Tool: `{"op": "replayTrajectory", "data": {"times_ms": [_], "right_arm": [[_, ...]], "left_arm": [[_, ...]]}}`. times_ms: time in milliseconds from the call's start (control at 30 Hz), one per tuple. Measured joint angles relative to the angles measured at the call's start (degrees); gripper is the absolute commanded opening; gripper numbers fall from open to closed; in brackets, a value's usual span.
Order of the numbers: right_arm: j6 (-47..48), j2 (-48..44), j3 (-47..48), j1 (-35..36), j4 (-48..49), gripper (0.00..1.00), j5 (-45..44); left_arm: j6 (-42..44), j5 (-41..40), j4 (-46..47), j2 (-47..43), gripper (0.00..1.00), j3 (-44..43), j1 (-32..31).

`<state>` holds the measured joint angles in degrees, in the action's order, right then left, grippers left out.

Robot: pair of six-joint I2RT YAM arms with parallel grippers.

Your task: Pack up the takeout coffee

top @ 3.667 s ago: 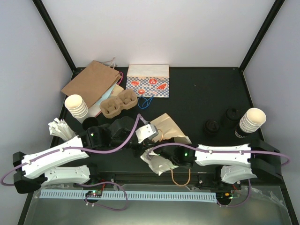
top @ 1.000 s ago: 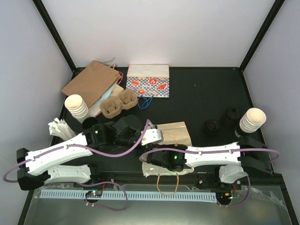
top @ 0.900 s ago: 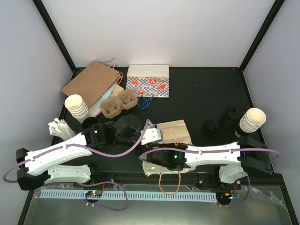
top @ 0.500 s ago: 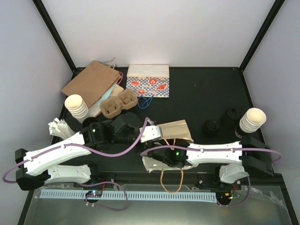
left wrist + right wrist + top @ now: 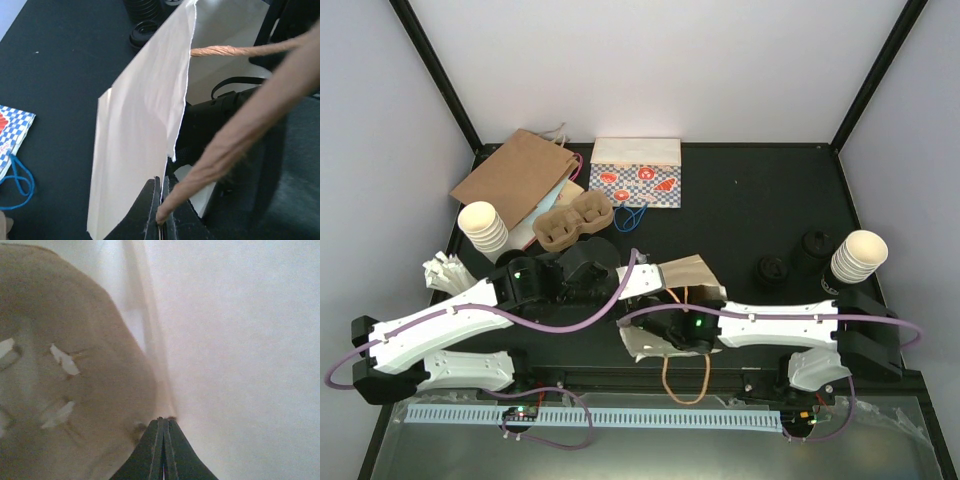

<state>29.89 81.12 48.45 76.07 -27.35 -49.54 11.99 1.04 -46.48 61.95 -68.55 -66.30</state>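
Note:
A paper bag [image 5: 688,272], brown outside and white inside, is held between my two grippers at the near middle of the table. My left gripper [image 5: 655,284] is shut on the bag's far rim, at the root of a twisted tan handle [image 5: 240,115]. My right gripper [image 5: 645,332] is shut on the near wall, right beside the other handle. The left wrist view looks along a pale wall of the bag, with the black right gripper [image 5: 220,110] on the other side. A handle loop [image 5: 685,385] hangs over the table's near edge. The takeout coffee is out of view.
At the back left lie a flat brown bag [image 5: 515,175], a checkered bag [image 5: 635,175] and a cardboard cup carrier [image 5: 573,222]. Lidless cup stacks stand at left [image 5: 483,227] and right [image 5: 858,255]. Black lids [image 5: 771,270] sit at right, white packets [image 5: 442,272] at left.
The bag has gone from lying fairly flat to tilted up, with less of its brown side showing. The left gripper has drawn its rim up and slightly toward the back, and the right gripper has shifted slightly.

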Motion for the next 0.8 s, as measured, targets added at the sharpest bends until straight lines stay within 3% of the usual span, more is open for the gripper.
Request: {"op": "replayTrajectory", "data": {"times_ms": [533,800], "right_arm": [[5.0,0.2,-1.2,-1.2,5.8,0.02,-0.1],[0.6,2.4,-1.2,0.8,3.3,0.01,1.2]], "left_arm": [[0.3,-1.0,-0.2,0.0,0.02,0.1,0.0],[-0.4,1.8,0.9,-0.6,0.01,2.5,0.1]]}}
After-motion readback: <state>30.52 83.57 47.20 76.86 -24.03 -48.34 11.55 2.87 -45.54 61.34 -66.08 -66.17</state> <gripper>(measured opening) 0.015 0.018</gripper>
